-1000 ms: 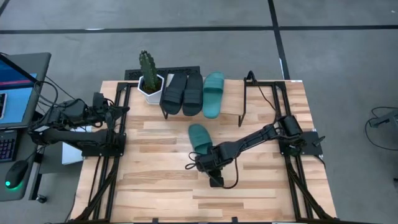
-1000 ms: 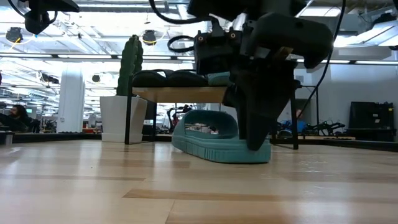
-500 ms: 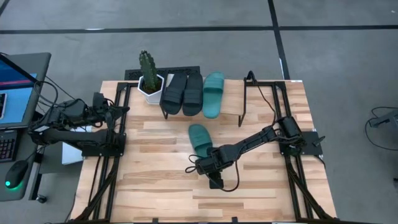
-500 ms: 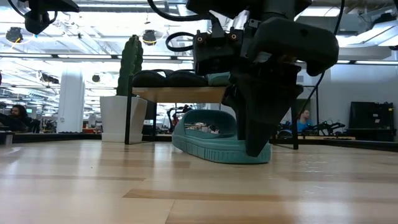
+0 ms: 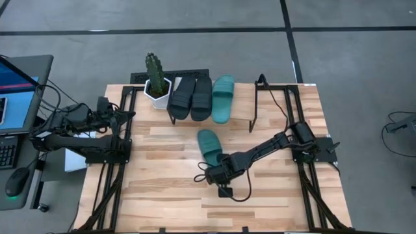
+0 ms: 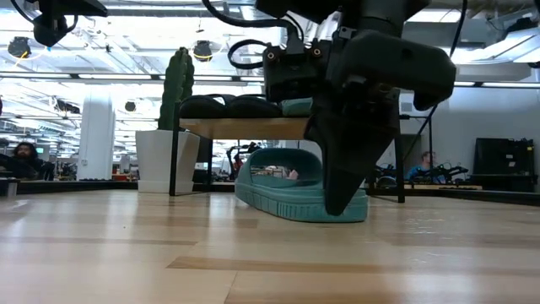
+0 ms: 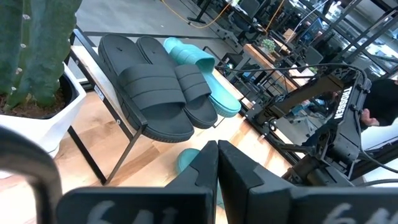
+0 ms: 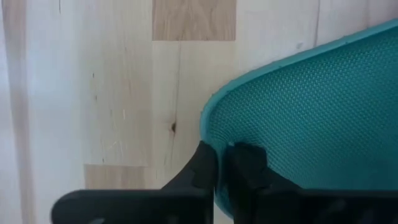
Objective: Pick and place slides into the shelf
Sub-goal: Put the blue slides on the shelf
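Observation:
Two black slides (image 5: 192, 97) and one teal slide (image 5: 223, 97) lie side by side on the tilted shelf (image 5: 242, 105) at the table's far middle. A second teal slide (image 5: 208, 144) lies sole down on the tabletop in front of the shelf, its strap (image 6: 287, 162) toward the far end. My right gripper (image 5: 218, 169) points down at this slide's near end and is shut on its edge. My left gripper (image 5: 130, 115) waits shut above the table's left side, holding nothing. My right gripper pinches the rim of the teal slide's near end (image 8: 219, 138), the end away from the strap. One finger (image 8: 204, 163) is outside the rim and the other (image 8: 247, 163) on the dotted footbed. The fingers come from above, pointing steeply down. The slide rests flat on the table.
A cactus in a white pot (image 5: 156, 84) stands just left of the shelf. Black arm frames (image 5: 110, 169) run along both table sides. A laptop (image 5: 16, 91) sits off the table's left. Bare wood lies near the front edge (image 5: 214, 214).
My right gripper has sunk a little onto the teal slide's near end and shut on its rim. The slide has stayed where it was on the table.

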You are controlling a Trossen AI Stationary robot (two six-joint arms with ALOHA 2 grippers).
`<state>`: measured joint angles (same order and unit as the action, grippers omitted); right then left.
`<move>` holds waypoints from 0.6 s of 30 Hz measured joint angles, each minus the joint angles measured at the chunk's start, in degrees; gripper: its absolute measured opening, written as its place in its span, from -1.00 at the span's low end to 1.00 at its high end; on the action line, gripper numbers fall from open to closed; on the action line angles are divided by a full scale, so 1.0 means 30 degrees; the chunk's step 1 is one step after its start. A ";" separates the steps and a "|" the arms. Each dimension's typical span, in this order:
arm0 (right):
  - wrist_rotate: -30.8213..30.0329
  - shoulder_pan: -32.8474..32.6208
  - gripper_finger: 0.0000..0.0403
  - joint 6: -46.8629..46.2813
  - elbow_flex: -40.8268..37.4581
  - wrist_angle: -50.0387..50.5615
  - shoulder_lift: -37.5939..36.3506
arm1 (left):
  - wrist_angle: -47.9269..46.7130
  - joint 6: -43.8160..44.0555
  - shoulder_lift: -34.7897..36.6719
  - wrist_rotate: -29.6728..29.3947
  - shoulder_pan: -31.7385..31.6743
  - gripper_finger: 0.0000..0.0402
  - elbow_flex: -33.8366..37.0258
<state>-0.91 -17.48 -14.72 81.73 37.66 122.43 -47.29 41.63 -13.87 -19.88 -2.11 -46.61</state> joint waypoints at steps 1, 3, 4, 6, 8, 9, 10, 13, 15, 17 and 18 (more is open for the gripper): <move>-0.0107 -0.0110 -0.94 -0.0030 0.0008 0.0095 0.0000 | 0.0000 0.0000 -0.0003 -0.0007 -0.0006 -1.00 0.0000; -0.0756 -0.0452 -0.96 -0.0155 0.0044 0.0340 0.0000 | 0.0000 0.0000 0.0000 0.0000 0.0000 -1.00 0.0000; -0.1234 -0.0662 -0.96 -0.0333 0.0058 0.0440 0.0000 | 0.0000 -0.0007 0.0000 -0.0007 -0.0007 -1.00 0.0000; -0.1712 -0.1063 -0.96 -0.0594 0.0052 0.0592 -0.0175 | 0.0000 -0.0007 -0.0002 -0.0002 -0.0007 -1.00 0.0000; -0.1864 -0.1457 -0.98 -0.0927 -0.0076 0.0566 -0.0637 | 0.0000 0.0000 0.0000 -0.0007 -0.0006 -1.00 0.0000; -0.1937 -0.1645 -0.99 -0.1133 -0.0107 0.0565 -0.0925 | 0.0000 -0.0004 0.0000 -0.0007 -0.0007 -1.00 0.0000; -0.1959 -0.1826 -0.99 -0.1375 -0.0131 0.0541 -0.1168 | 0.0000 -0.0007 0.0000 -0.0005 -0.0005 -1.00 0.0000; -0.2110 -0.2584 -1.00 -0.2253 -0.0270 0.1397 -0.1890 | 0.0000 0.0000 0.0000 0.0000 0.0000 -1.00 0.0000; -0.2185 -0.3212 -1.00 -0.3157 -0.0248 0.1580 -0.2312 | 0.0000 -0.0003 0.0000 -0.0007 0.0000 -1.00 0.0000; -0.2444 -0.3806 -1.00 -0.3876 -0.0229 0.2144 -0.2639 | 0.0000 0.0000 0.0000 -0.0007 -0.0007 -1.00 0.0000; -0.2603 -0.4101 -1.00 -0.4270 -0.0217 0.2409 -0.2703 | 0.0000 -0.0007 0.0000 -0.0007 -0.0007 -1.00 0.0000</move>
<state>-8.72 -29.79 -27.53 81.08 44.89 114.32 -47.29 41.60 -13.87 -19.90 -2.13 -46.61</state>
